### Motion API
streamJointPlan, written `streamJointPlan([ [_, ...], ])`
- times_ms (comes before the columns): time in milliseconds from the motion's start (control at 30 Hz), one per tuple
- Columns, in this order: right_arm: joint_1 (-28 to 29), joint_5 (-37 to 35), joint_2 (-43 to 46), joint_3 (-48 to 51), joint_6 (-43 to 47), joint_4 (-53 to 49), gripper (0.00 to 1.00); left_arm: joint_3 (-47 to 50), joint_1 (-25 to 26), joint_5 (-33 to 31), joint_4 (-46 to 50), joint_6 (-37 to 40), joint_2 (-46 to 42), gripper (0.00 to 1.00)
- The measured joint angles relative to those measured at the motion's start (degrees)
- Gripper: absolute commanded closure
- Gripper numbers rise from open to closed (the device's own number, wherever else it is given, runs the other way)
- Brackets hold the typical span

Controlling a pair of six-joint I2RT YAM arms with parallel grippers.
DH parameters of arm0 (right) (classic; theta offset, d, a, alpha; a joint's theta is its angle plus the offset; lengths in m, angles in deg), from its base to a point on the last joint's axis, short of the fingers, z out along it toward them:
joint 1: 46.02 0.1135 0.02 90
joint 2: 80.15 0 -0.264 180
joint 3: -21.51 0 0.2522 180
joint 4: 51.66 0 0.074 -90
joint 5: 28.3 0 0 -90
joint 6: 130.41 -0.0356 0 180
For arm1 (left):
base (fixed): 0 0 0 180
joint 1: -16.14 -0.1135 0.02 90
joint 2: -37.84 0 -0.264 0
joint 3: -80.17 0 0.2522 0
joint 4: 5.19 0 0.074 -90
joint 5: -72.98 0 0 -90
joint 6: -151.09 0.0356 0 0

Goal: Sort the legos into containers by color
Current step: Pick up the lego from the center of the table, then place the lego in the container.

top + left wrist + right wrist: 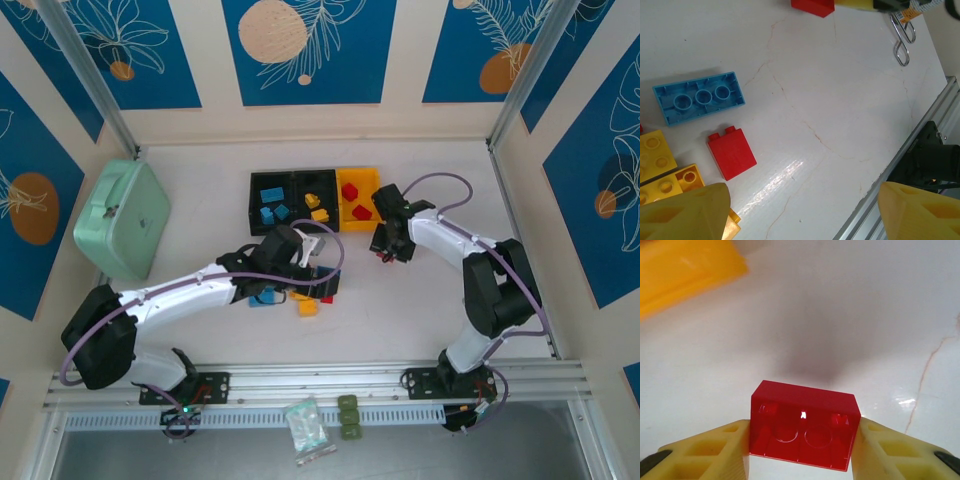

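Hovering at frame centre, the left gripper [318, 272] spreads its fingers, empty, above loose legos [308, 307]. Right of centre, the right gripper [386, 250] clamps a red brick [805, 425] over the table [420, 312]. Beyond, upper centre, three bins [253, 205] hold blue, yellow and red legos.

A white, faintly veined table [420, 310] sits inside cream walls [400, 120] bearing blue leaf-print panels [350, 60] at twelve, nine and three o'clock.
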Motion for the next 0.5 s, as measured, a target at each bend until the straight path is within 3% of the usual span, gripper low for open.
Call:
streamJointPlan([
  [267,0.26,-0.02,-2.12,-12.59,3.17,-2.25,0.51,-0.11,-1.09,-2.34,1.33,-0.44,-0.17,0.22],
  [500,-1.57,0.07,-12.66,-27.67,5.6,-4.24,0.51,-2.1,-3.63,-4.33,4.22,-0.61,-0.98,0.22],
])
